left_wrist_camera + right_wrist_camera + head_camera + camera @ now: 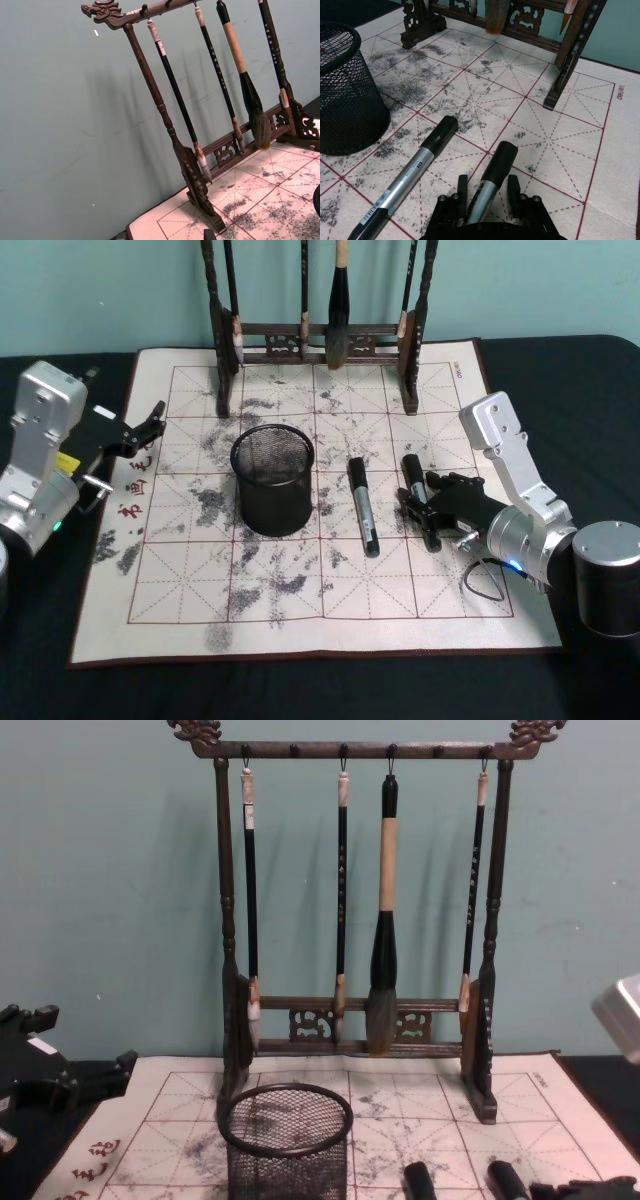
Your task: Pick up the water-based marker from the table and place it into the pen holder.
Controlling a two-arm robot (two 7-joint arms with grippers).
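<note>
Marker (495,165) lies flat on mat (330,610) between right gripper's (487,180) spread fingers, unclamped; marker 2 (415,170) alongside. Left gripper (152,422) parked at mat's left edge, fingers apart.

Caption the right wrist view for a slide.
Open right gripper straddles one marker on the ink-stained mat; second marker and pen holder nearby.

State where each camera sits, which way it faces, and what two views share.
Head: high, facing down on the mat; left hand and right hand show.
Chest: low, facing across at the brush rack; left hand at its edge.
Left wrist: on the left arm, facing the rack.
Right wrist: on the right arm, low over the mat; right hand straddles a marker.
Shared: head and right wrist show the mesh cup.
</note>
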